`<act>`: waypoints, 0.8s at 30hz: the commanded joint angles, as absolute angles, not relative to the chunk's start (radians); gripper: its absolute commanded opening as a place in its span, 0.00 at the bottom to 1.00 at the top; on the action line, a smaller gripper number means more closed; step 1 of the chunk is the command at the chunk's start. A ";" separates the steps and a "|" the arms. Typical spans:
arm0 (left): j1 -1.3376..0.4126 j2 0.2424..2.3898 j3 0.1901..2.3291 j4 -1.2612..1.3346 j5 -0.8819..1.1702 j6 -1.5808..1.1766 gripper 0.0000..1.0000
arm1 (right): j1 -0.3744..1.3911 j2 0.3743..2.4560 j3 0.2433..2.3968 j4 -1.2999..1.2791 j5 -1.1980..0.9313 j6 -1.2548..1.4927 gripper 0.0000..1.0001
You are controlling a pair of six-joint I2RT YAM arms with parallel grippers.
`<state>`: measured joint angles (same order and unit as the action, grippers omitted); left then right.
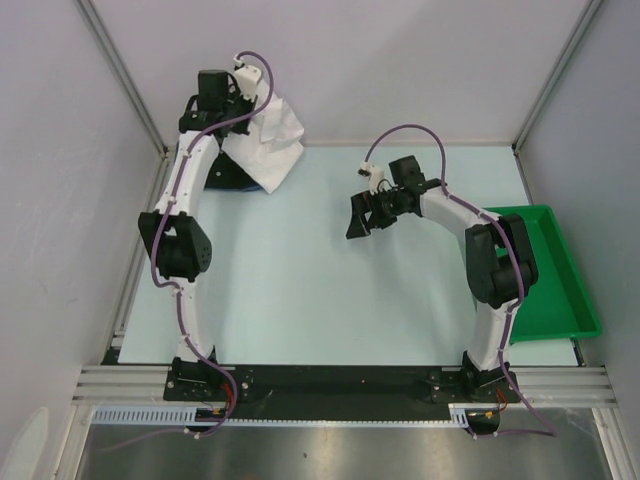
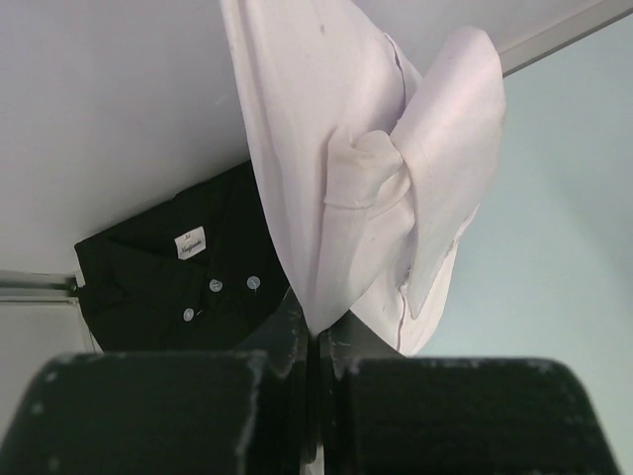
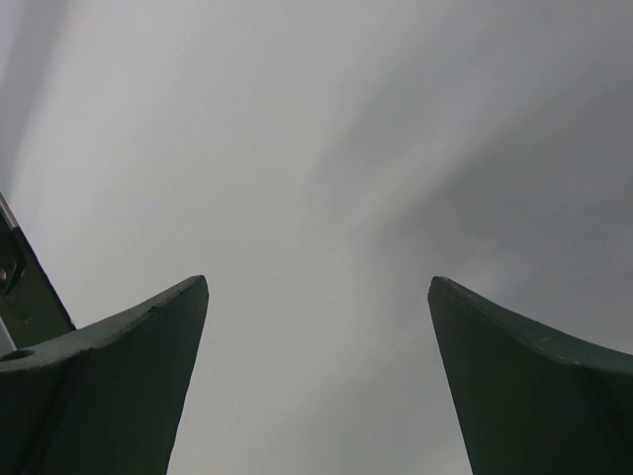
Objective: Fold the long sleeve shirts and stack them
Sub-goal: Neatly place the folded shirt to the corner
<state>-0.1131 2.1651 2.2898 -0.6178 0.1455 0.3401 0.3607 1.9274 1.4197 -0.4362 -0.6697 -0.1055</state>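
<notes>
At the left end effector (image 2: pixel 315 341), jaws pinched shut on a fold of the white shirt (image 2: pixel 336 148), held up at the far left corner of the worktop (image 1: pixel 330 290), cloth draped in a bunch. Just beyond, plain only from the left wrist: black shirt (image 2: pixel 168 282) lying by the back wall (image 2: pixel 119 99), pale buttons (image 2: pixel 216 285), small white neck label (image 2: pixel 190 243), script too small to read. At the right end effector (image 3: pixel 316 292), jaws spread wide, nothing held, raised mid-worktop. Far right, from the top alone: green tray (image 1: pixel 560 290).
</notes>
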 commanded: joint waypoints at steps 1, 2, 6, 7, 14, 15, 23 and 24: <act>-0.089 2.082 2.304 -0.586 0.161 0.311 0.00 | 0.376 1.901 1.434 -0.419 -0.663 -0.107 1.00; -0.083 2.085 2.310 -0.583 0.161 0.301 0.00 | 0.377 1.904 1.436 -0.420 -0.663 -0.109 1.00; -0.040 2.123 2.336 -0.577 0.176 0.227 0.00 | 0.387 1.913 1.447 -0.428 -0.657 -0.114 1.00; -0.020 2.128 2.338 -0.566 0.184 0.219 0.00 | 0.390 1.913 1.450 -0.429 -0.655 -0.115 1.00; 0.063 2.204 2.344 -0.534 0.236 0.201 0.00 | 0.396 1.927 1.466 -0.440 -0.637 -0.120 1.00; 0.084 2.221 2.342 -0.517 0.242 0.195 0.00 | 0.396 1.933 1.471 -0.445 -0.635 -0.124 1.00; 0.182 2.373 2.339 -0.374 0.360 0.149 0.02 | 0.390 1.962 1.509 -0.495 -0.627 -0.155 1.00; 0.201 2.382 2.341 -0.336 0.362 0.141 0.01 | 0.391 1.963 1.512 -0.499 -0.624 -0.156 1.00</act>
<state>0.1547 2.3451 2.2986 -0.4931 0.2848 0.1902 0.3908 1.9465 1.4593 -0.4675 -0.6346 -0.1276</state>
